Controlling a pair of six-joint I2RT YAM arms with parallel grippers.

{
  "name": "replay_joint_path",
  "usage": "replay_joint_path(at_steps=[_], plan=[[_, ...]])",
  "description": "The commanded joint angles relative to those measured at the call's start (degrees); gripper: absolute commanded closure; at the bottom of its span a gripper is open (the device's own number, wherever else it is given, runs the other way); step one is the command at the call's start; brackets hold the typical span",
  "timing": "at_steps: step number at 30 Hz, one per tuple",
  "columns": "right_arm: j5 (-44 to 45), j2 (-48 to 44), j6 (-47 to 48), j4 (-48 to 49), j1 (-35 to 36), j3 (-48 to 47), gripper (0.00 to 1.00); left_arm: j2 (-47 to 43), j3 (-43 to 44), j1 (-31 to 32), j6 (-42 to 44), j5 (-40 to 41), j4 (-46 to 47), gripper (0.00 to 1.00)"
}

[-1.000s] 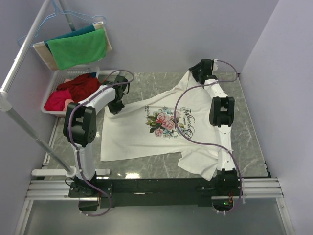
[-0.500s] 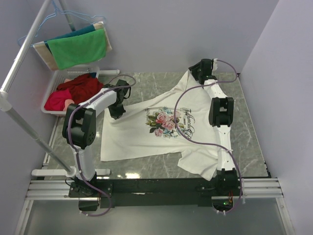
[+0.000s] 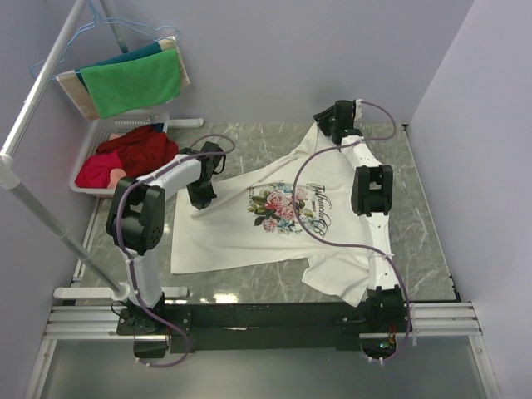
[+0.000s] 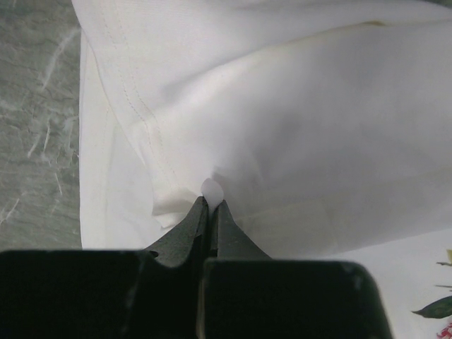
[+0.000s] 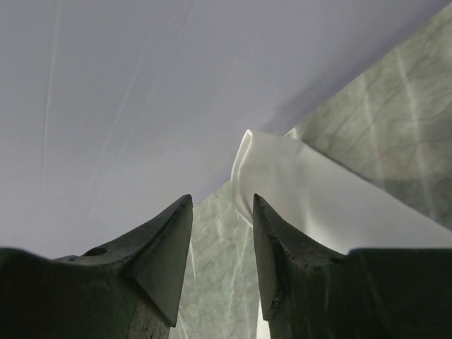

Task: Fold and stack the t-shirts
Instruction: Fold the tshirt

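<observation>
One garment in play: white short-sleeved cotton t-shirt (image 3: 274, 216) with pink-rose floral print and dark script. Lies print-up and unfolded on grey marbled tabletop (image 3: 420, 191), between the two arms, far corner drawn out toward the back wall. Looks set for a first fold, nothing stacked yet. Pinched at a stitched, hemmed edge on its left side by left gripper (image 4: 210, 205), fingers pressed tight together on a small nip of cloth, likely so as to lift and carry that side over. Approached at the far corner by right gripper (image 5: 220, 205), fingers spread, rolled edge of the t-shirt just beyond the tips and beside one finger, not clamped. Probably lining up a matching hold so both ends rise evenly. Off to the left, well apart: white plastic basket (image 3: 104, 129) of red clothes (image 3: 133, 150), with green and teal cloths (image 3: 133, 83) hung on a rack above.
</observation>
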State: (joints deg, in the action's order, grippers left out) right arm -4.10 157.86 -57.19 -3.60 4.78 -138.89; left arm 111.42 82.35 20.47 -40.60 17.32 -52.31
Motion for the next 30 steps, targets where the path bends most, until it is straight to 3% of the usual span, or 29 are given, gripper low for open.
replay_joint_path(at_steps=[1, 16, 30], plan=[[-0.12, 1.22, -0.20, 1.93, 0.94, -3.58, 0.53, -4.01, -0.96, 0.71, 1.75, -1.33, 1.07, 0.99], [3.75, 0.34, 0.15, 0.17, 0.15, -3.49, 0.53, -7.09, -2.72, 1.06, 1.31, -0.97, 1.25, 0.99], [3.92, 2.01, -3.19, -4.05, -0.73, -5.95, 0.60, -9.99, -4.03, 3.17, 5.27, -3.79, 3.27, 0.99]])
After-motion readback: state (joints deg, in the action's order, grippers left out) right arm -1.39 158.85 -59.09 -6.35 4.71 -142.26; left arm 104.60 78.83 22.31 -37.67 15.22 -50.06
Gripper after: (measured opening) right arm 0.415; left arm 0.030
